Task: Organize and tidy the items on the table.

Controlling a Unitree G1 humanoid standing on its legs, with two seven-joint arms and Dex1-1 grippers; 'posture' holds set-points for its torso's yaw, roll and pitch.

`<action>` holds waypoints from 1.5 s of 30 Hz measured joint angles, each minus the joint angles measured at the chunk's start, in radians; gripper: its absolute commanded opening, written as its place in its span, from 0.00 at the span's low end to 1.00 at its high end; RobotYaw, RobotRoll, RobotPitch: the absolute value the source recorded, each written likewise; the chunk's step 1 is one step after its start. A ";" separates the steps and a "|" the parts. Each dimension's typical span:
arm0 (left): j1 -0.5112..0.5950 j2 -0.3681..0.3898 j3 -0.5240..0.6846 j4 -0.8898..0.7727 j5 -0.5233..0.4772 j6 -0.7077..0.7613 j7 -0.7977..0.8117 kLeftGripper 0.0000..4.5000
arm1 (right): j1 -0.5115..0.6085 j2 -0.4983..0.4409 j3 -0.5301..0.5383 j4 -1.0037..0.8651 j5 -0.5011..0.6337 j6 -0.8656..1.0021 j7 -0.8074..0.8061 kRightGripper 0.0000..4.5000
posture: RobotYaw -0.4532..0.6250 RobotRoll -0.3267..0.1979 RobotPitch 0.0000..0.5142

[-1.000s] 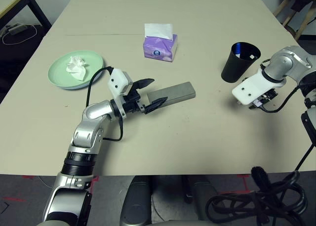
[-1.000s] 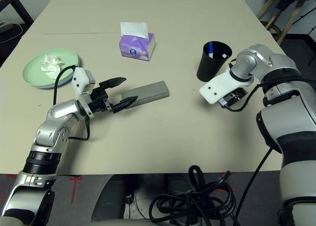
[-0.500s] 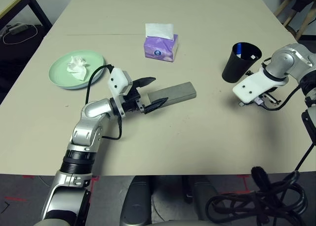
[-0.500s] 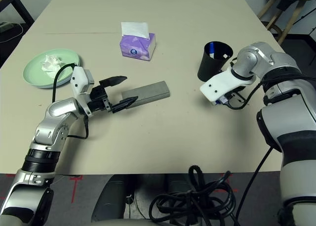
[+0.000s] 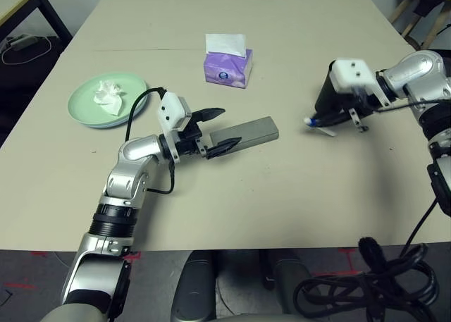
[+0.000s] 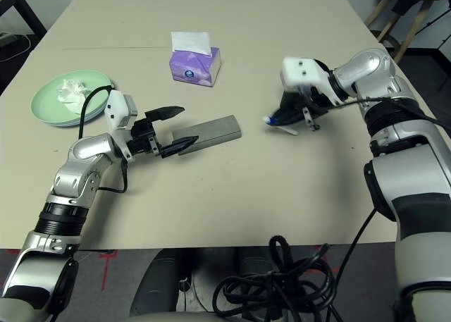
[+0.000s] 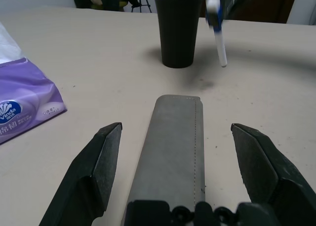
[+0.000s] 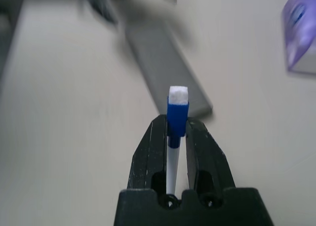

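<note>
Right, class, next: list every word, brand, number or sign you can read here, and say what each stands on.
"Vinda": in the blue oval logo on the purple tissue box.
Chinese characters, pale, beside that logo on the same box: too small and cut off to read fully.
No other text can be read.

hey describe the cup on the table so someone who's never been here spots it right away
On the big beige table, look toward the robot's right arm. Beside that arm's white wrist stands a cup: plain black, upright and tapering downward, unlike the flat grey case.
</note>
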 measured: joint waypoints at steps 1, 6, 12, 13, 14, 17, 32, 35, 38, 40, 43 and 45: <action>-0.008 0.000 0.000 0.008 0.000 -0.001 -0.004 1.00 | 0.016 0.006 -0.051 -0.039 0.031 0.056 -0.014 0.09 | 0.49 0.62 0.23; -0.016 0.002 0.000 0.017 0.000 -0.011 -0.017 1.00 | 0.158 0.101 -0.290 -0.201 0.166 0.222 -0.248 0.09 | 0.49 0.62 0.20; -0.022 0.006 -0.001 0.039 0.000 -0.012 -0.024 1.00 | 0.302 0.228 -0.480 -0.393 0.247 0.286 -0.551 0.09 | 0.49 0.62 0.18; -0.023 0.006 -0.001 0.039 0.000 -0.012 -0.024 1.00 | 0.312 0.252 -0.505 -0.415 0.255 0.283 -0.599 0.09 | 0.49 0.62 0.18; -0.026 0.007 -0.001 0.040 0.000 -0.012 -0.026 1.00 | 0.318 0.279 -0.536 -0.439 0.260 0.268 -0.660 0.09 | 0.49 0.62 0.18; -0.034 0.008 -0.001 0.042 0.001 -0.015 -0.027 1.00 | 0.318 0.324 -0.601 -0.475 0.267 0.217 -0.778 0.09 | 0.49 0.62 0.16; -0.047 0.009 -0.001 0.047 0.002 -0.024 -0.028 1.00 | 0.293 0.279 -0.606 -0.486 0.085 0.172 -1.198 0.09 | 0.48 0.62 0.16; -0.047 0.009 -0.001 0.047 0.003 -0.024 -0.028 1.00 | 0.294 0.279 -0.580 -0.486 0.061 0.226 -1.228 0.09 | 0.48 0.62 0.16; -0.047 0.009 -0.001 0.047 0.003 -0.025 -0.028 1.00 | 0.293 0.279 -0.560 -0.489 0.052 0.277 -1.246 0.09 | 0.49 0.62 0.16; -0.047 0.009 -0.001 0.047 0.003 -0.025 -0.027 1.00 | 0.294 0.278 -0.550 -0.493 0.041 0.315 -1.254 0.09 | 0.49 0.62 0.16; -0.047 0.009 -0.001 0.047 0.004 -0.025 -0.027 1.00 | 0.301 0.274 -0.530 -0.514 0.020 0.344 -1.258 0.09 | 0.49 0.62 0.16; -0.047 0.009 -0.001 0.047 0.004 -0.025 -0.027 1.00 | 0.307 0.269 -0.521 -0.526 0.009 0.355 -1.258 0.09 | 0.49 0.62 0.16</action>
